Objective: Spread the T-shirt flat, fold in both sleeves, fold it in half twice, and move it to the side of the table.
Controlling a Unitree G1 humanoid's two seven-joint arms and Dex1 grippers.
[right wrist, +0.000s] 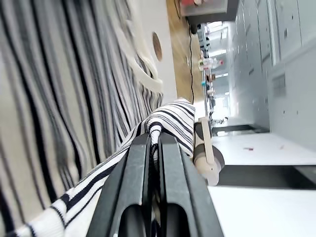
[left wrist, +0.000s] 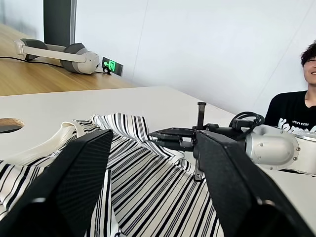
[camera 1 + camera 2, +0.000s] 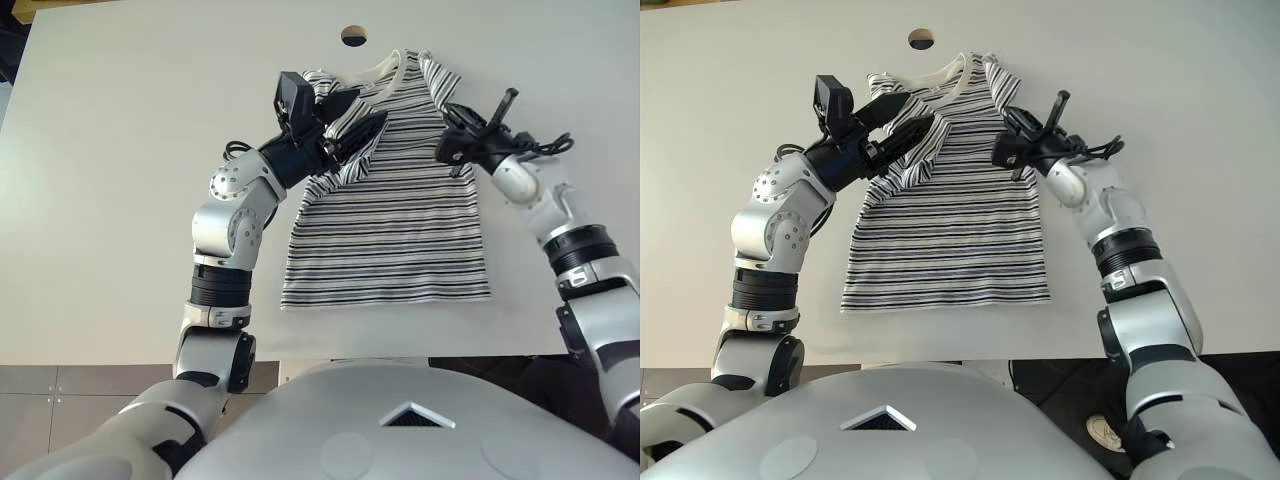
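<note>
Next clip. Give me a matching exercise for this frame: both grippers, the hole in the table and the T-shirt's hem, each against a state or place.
1 left gripper
2 right gripper
3 table hole
4 T-shirt hem

A just beyond the collar
B shut on a sleeve
C open, over the T-shirt
D lying straight, nearest the robot

Pairs: 1-C, 2-B, 3-A, 4-D.

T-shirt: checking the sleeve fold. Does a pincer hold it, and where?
The right pincer grips the T-shirt by its sleeve; the left pincer is open, holding nothing.
</note>
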